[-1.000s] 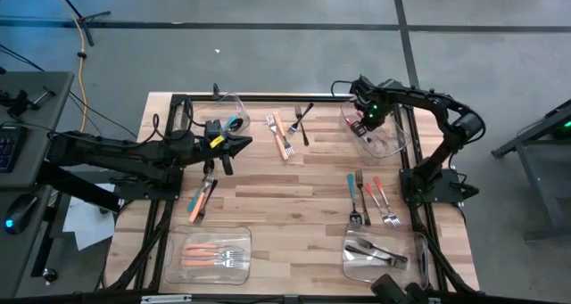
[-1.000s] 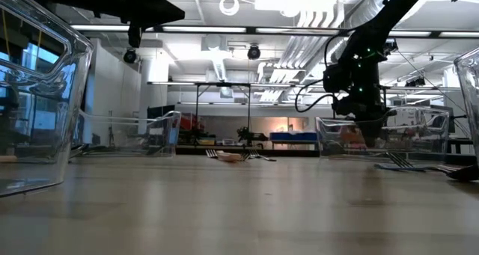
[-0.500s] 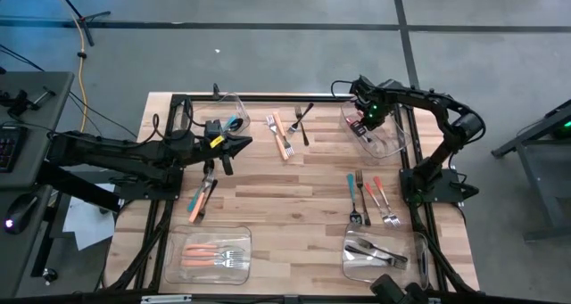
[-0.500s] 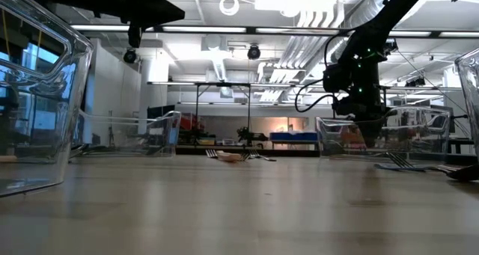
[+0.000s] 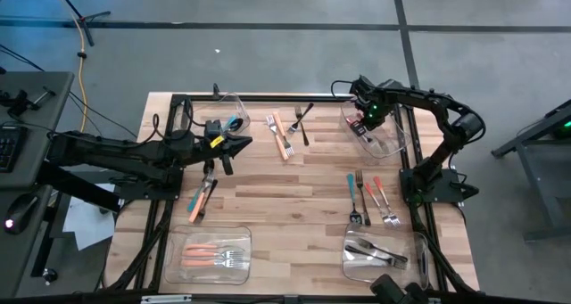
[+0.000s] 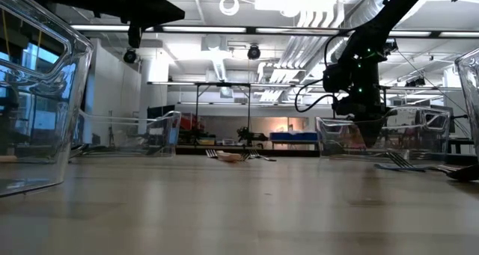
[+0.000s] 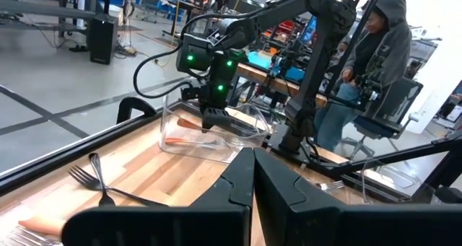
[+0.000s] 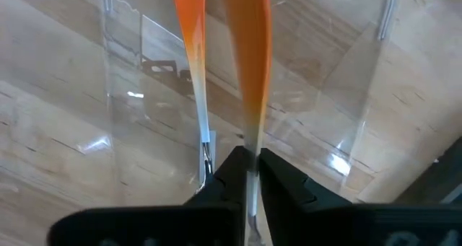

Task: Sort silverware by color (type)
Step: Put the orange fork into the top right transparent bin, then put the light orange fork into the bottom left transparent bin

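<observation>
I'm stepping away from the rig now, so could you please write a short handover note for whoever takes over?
Right gripper: low in the far-right clear bin, fingers closed on an orange-handled utensil; a second orange one lies beside it.
Left gripper: shut, empty, waiting above the table's left side.
Done: orange-handled pieces in the near-left bin, dark pieces in the near-right bin.
Left: loose silverware at centre-right, far centre and by the left arm.

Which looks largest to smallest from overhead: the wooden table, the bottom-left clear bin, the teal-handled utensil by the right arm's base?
1. Wooden table, largest.
2. Clear bin.
3. Teal-handled utensil, smallest.
No close calls.
</observation>
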